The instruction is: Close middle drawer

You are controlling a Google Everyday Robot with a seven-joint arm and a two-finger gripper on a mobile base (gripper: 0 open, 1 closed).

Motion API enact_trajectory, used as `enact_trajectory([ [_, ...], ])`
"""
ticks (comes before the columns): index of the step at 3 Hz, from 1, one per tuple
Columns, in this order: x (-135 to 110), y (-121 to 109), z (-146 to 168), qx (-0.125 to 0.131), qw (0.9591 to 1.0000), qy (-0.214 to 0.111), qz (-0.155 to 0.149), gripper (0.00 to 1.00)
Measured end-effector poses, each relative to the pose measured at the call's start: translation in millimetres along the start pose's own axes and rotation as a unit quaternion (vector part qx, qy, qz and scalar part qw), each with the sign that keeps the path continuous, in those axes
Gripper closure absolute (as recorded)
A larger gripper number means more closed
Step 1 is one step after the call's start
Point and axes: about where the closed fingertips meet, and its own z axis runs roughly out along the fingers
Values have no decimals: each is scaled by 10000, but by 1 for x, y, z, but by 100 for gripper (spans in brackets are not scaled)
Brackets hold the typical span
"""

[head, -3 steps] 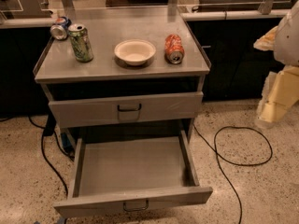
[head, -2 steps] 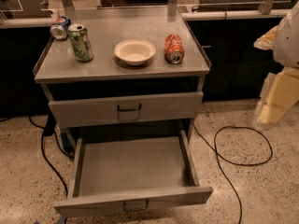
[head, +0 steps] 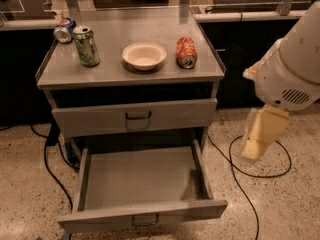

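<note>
Grey metal, the middle drawer (head: 142, 181) stands pulled far out from the cart (head: 125, 74), its thin loop handle (head: 145, 220) facing me at the bottom edge. Above it the upper drawer (head: 165, 115) sits shut. On the cart top I see a green can (head: 87, 46) upright, a white bowl (head: 144, 55), an orange can (head: 186, 51) on its side and another can (head: 64, 30) lying at the back left; I cannot read any label. My arm's white housing (head: 295, 69) hangs right of the cart, with the pale yellow gripper (head: 259, 136) pointing down below it, well apart from the drawer. The gripper is open.
</note>
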Motion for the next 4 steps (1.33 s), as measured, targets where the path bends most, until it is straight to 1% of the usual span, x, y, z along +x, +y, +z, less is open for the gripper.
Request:
enact_trajectory([
  [1, -7, 30, 53, -183, 9998, -112, 35, 0],
  [2, -6, 52, 90, -285, 9994, -167, 41, 0],
  [3, 1, 70, 119, -441, 9985, -333, 44, 0],
  [4, 12, 84, 153, -662, 9953, -695, 143, 0],
])
